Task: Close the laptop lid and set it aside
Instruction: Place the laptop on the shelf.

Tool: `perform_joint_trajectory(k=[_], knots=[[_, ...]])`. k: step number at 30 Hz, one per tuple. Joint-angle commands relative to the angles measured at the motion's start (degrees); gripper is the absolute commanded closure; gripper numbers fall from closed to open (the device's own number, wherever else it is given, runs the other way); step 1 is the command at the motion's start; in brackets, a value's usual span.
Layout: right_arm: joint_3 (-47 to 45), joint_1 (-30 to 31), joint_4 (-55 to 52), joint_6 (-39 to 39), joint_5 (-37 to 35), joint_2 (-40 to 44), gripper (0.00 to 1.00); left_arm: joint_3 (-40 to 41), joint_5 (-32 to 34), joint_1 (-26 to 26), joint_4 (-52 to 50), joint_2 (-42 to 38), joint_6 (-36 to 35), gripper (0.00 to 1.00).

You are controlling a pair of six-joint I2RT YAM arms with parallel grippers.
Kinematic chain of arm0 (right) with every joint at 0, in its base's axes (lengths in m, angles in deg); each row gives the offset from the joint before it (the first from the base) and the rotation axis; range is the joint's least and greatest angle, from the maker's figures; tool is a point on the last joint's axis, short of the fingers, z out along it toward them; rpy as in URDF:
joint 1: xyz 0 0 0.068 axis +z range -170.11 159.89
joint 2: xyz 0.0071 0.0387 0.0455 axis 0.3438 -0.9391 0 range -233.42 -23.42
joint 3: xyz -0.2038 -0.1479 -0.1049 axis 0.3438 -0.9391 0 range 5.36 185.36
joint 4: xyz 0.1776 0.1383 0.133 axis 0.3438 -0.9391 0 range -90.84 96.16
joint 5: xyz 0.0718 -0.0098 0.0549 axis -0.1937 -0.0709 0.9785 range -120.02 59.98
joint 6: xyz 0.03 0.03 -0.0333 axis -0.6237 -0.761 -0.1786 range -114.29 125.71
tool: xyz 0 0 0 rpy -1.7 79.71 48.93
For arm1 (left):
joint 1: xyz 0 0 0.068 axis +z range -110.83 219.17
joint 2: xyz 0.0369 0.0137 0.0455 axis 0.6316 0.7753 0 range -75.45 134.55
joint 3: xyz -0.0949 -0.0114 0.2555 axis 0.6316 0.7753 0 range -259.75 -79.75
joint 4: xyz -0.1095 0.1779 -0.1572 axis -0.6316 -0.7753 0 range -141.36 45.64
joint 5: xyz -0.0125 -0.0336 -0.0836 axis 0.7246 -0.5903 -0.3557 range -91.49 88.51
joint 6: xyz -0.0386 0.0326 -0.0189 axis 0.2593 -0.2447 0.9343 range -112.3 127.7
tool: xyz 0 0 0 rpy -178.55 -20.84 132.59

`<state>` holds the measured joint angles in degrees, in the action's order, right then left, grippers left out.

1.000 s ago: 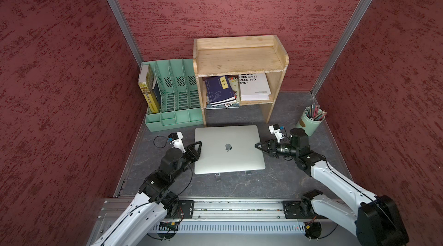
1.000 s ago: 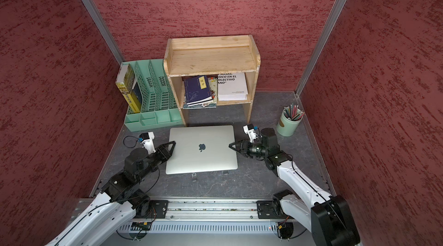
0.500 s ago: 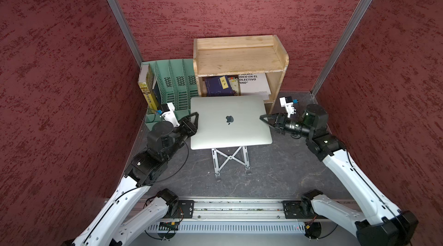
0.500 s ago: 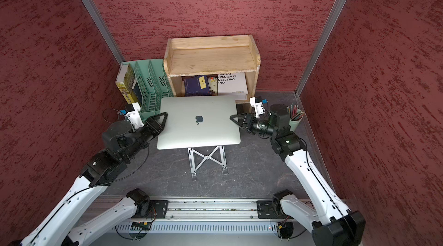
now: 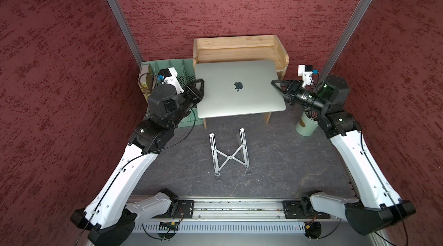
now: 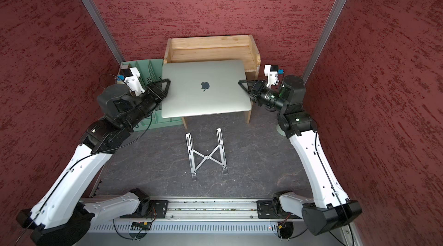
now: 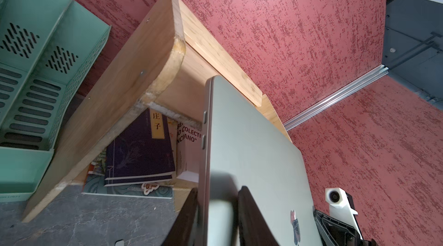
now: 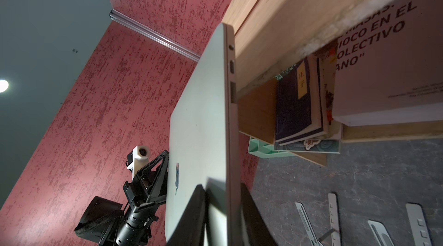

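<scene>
Up in the air with the laptop (image 5: 239, 103), carried level between the two pincers. Clamping its left edge with the left pincer (image 5: 201, 86), one black finger (image 7: 251, 216) over the top face and one under the base, pinched hard on the metal. Same story across the way: gripping the right edge with the right pincer (image 5: 275, 86), fingers (image 8: 251, 216) closed on the slab from above and below.

Holding the laptop lid (image 6: 203, 74) shut flat on the base, with the apple logo facing up, midway between the pincers in both top views. Hanging well clear of the dark table (image 5: 275, 161).

Down below the pincers and nearer the arm bases, standing on that surface: the silver X-shaped stand (image 5: 229, 157), well apart from the laptop.

Beyond the pincers, against the back wall, the wooden shelf (image 5: 236, 49), with the laptop's rear edge overlapping its top board as seen from above. Touching the board or just hovering over it? Impossible to tell.

Under that board, past the left pincer's fingertips, a stack of books (image 7: 141, 151), with a dark blue one bearing a yellow label on top. Just behind the left pincer, the mint-green file rack (image 5: 167, 67). Beneath the right pincer's wrist, a pale green pen cup (image 5: 305, 127) on the table.
</scene>
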<state>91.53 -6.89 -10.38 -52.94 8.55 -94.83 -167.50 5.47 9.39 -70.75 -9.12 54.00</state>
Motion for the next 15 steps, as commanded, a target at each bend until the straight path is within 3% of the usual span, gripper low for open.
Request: perform_joint_trajectory(k=[1,15], knots=[[4.6,4.9,2.4,-1.1,17.1,-3.8,1.00,-2.2,-23.2,-4.1,9.2,7.1,2.1,1.00],[8.6,1.7,12.5,-13.4,16.4,-11.1,1.00,-15.7,-21.9,-3.5,14.7,21.3,7.2,1.00]])
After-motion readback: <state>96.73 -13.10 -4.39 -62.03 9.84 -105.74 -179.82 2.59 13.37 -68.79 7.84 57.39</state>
